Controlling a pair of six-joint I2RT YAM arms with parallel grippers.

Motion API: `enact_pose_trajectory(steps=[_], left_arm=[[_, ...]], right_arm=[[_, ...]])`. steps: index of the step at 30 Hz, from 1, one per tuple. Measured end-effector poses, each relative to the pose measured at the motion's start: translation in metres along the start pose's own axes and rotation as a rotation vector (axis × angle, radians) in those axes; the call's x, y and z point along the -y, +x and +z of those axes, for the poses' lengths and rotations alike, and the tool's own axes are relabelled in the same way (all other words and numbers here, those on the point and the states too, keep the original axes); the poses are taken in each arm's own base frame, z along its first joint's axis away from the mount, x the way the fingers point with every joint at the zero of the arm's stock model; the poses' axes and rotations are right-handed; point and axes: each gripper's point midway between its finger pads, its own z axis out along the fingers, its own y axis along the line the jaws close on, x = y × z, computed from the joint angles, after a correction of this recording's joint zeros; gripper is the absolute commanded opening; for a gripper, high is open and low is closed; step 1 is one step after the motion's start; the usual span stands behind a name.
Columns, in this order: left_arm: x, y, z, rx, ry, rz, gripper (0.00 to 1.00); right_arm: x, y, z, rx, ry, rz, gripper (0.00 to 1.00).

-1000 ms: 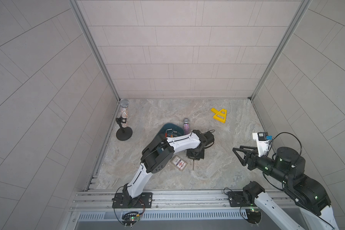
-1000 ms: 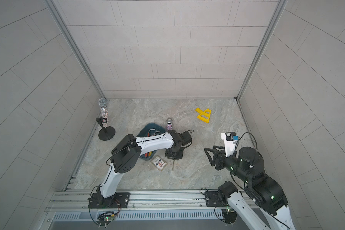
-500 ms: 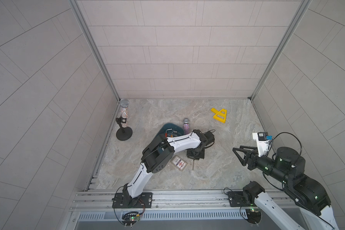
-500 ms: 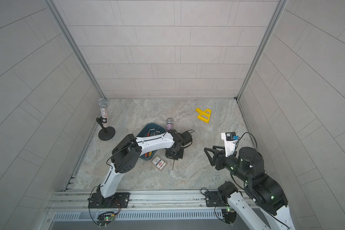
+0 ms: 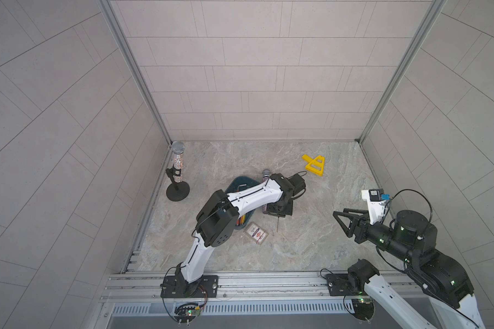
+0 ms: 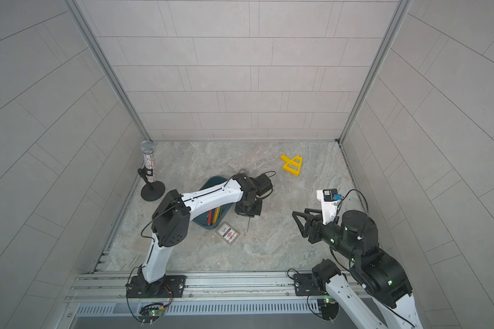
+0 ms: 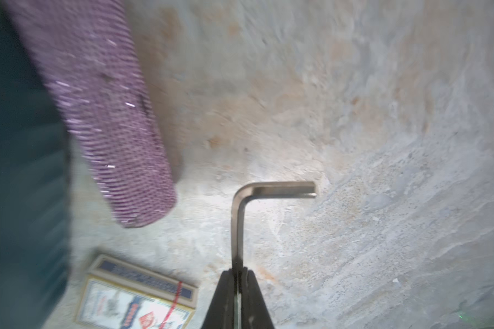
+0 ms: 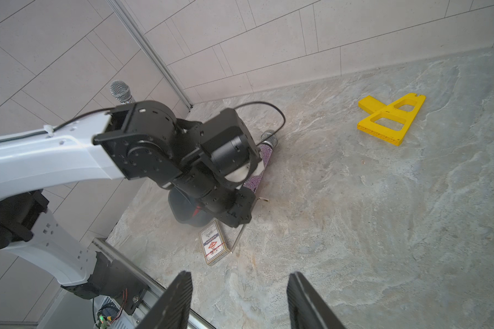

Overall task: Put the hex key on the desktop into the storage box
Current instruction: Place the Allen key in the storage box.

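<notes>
While left gripper (image 7: 237,275) clamps hex key (image 7: 237,228), right gripper (image 8: 239,275) hangs open, empty.
Print on nearby card box (image 7: 137,296) unreadable, blurred or too small.

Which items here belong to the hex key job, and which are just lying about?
Job: hex key, left pincer shut on it, storage box, desktop.
Lying about: purple microphone, card box, yellow plastic frame, microphone on stand.

My left arm (image 5: 251,196) stretched forward, left gripper (image 7: 238,275) pinched tight, pointing down; right gripper (image 8: 240,302) parted, hovering.
</notes>
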Motion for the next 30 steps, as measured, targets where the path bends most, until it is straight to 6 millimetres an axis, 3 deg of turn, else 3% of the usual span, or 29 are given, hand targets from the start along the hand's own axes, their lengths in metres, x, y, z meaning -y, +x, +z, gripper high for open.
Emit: enact_pose_trajectory(steps=[7,11,18,26,30], left_arm=[[-0.07,-0.045,-0.059,0.122,0.002,-0.112,0.0],[-0.106,-0.056,-0.07,0.145,-0.018,-0.161,0.0],[-0.148,-0.053,-0.037,0.075,-0.08,-0.197,0.0],[-0.164,-0.045,0.012,0.008,-0.119,-0.199,0.0],[-0.167,-0.039,0.028,-0.005,-0.125,-0.201,0.02]], right_arm=[[0.0,0.0,0.0,0.0,0.0,0.0,0.58],[0.0,0.0,0.0,0.0,-0.001,0.0,0.59],[0.0,0.0,0.0,0.0,-0.001,0.0,0.58],[0.001,0.001,0.001,-0.004,0.001,0.0,0.58],[0.003,0.004,0.004,-0.014,0.006,0.003,0.58]])
